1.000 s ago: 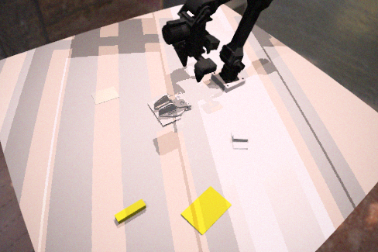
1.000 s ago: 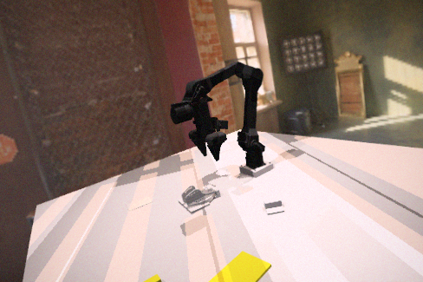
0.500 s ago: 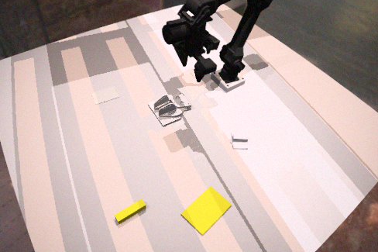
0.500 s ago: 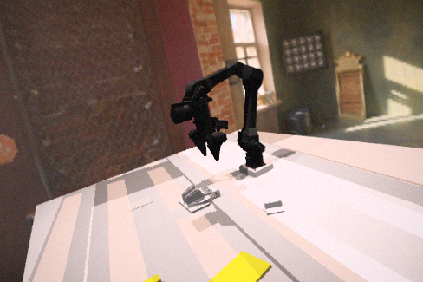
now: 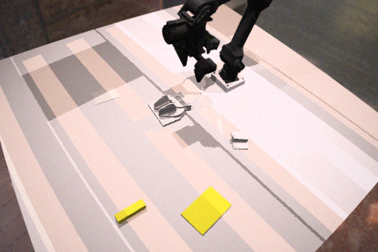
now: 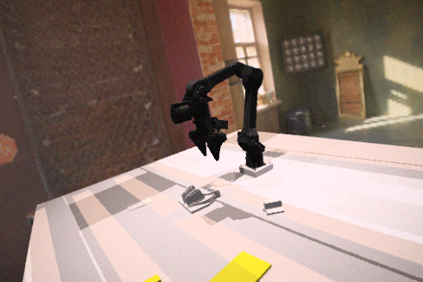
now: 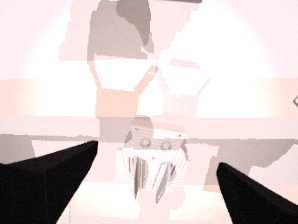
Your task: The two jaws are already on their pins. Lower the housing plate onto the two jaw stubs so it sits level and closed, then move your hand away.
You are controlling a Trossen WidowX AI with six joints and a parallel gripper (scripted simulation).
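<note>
The housing plate (image 5: 179,98) (image 7: 156,134) lies over the rear ends of the two jaws, looking about level; two round pin ends show in it in the wrist view. The dark grey jaw blades (image 5: 167,110) (image 6: 191,195) (image 7: 162,183) stick out from it, spread a little apart, above the thin base plate (image 5: 164,122) (image 7: 120,175). Whether the housing plate touches both stubs is too small to tell. My gripper (image 5: 192,73) (image 6: 211,158) (image 7: 158,157) is open and empty, raised above and behind the assembly, clear of it.
A small pale bracket (image 5: 240,143) (image 6: 274,208) stands to the right of the assembly. A thin pale tile (image 5: 106,97) (image 6: 139,205) lies to the left. A yellow bar (image 5: 130,211) and a yellow sheet (image 5: 206,210) (image 6: 243,268) lie near the front.
</note>
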